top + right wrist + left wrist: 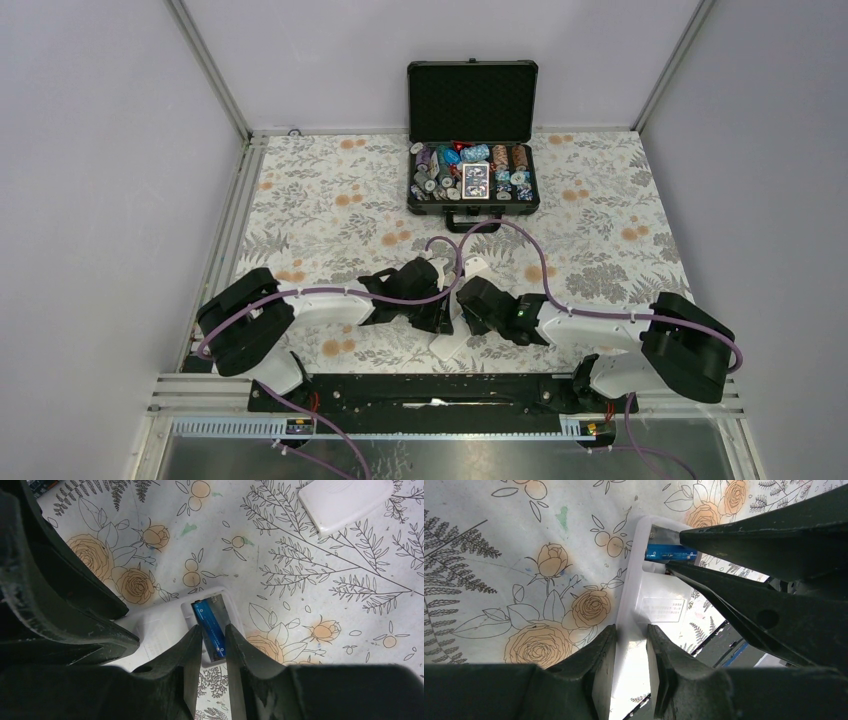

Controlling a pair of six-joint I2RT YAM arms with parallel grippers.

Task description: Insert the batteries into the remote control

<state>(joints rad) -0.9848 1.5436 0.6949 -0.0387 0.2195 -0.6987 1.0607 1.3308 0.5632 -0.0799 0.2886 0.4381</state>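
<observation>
A white cloth printed with grey ferns, thin black sprigs and orange roses covers the bench (330,200). The small rectangular plastic remote control (644,615) is white, its label pale with grey print. The slim cylindrical battery (207,617) is bright blue. The left tool (630,630) and right tool (212,627) are matt black. The rounded plastic cover (345,500) is white. The hard case (473,100) at the far edge is black, with red, blue, brown and white chips (470,165). The cables (330,291) are purple.
</observation>
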